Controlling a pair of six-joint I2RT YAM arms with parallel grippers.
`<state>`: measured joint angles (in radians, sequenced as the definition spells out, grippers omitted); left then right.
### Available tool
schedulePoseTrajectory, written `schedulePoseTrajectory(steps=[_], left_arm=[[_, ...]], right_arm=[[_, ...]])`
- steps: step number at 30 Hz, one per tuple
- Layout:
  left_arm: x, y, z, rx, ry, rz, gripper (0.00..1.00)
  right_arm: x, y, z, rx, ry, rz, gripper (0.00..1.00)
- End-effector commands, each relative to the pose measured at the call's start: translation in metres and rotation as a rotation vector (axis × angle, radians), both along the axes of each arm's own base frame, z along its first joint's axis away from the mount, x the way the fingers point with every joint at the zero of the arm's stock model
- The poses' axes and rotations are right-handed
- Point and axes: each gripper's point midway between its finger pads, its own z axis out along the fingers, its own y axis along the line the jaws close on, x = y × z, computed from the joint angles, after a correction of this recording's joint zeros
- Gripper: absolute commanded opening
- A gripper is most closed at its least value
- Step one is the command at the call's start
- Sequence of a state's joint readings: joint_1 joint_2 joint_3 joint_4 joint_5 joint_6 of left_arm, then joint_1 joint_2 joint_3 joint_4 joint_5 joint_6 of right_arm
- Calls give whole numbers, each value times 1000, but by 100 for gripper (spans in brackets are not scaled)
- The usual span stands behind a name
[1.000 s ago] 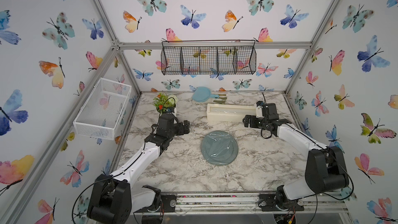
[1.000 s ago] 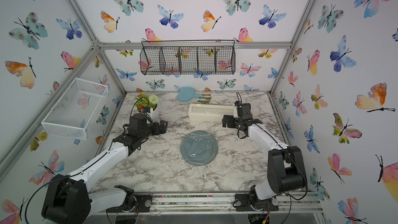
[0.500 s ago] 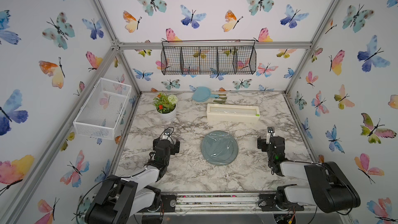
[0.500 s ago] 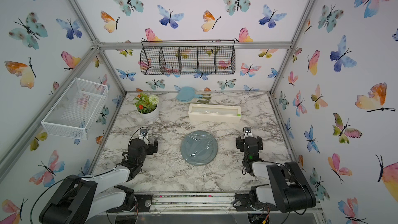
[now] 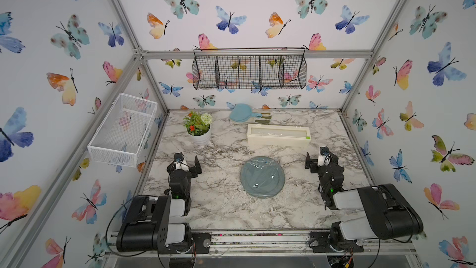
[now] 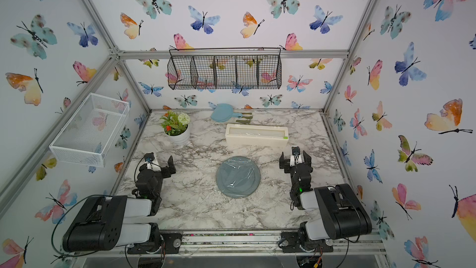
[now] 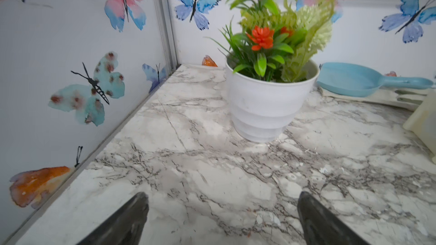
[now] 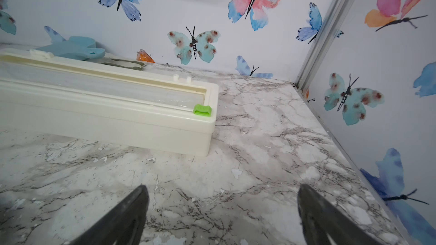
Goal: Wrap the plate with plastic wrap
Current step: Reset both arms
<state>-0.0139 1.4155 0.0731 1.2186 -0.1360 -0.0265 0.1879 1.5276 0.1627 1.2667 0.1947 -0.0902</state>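
Both arms had drawn back from the far half of the table (image 5: pixel 221 202) and folded at its near edge. Left gripper (image 5: pixel 187 159) and right gripper (image 5: pixel 320 157) flanked the plate (image 5: pixel 262 176), jaws wide apart, holding nothing. Plate lay mid-table: round, grey-blue, wide flat rim, with plastic wrap (image 5: pixel 257 184) wrinkled and glinting across it. Cream dispenser box (image 5: pixel 278 140) stood beyond it, green slider (image 8: pixel 202 110) at its right end.

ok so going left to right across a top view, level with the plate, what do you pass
white wire basket → left pincer → plate, plastic wrap over it → right pincer. The plant and dispenser box are left out because they stand farther back.
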Motion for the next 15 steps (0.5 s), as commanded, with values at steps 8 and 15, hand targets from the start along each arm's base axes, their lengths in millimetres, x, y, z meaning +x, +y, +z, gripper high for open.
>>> schedulePoseTrajectory(steps=[8, 15], left_arm=[[25, -17, 26, 2, -75, -108, 98], [26, -19, 25, 5, -72, -117, 98]], right_arm=[[15, -6, 6, 62, -33, -8, 98], [16, -6, 4, 60, -13, -13, 98]])
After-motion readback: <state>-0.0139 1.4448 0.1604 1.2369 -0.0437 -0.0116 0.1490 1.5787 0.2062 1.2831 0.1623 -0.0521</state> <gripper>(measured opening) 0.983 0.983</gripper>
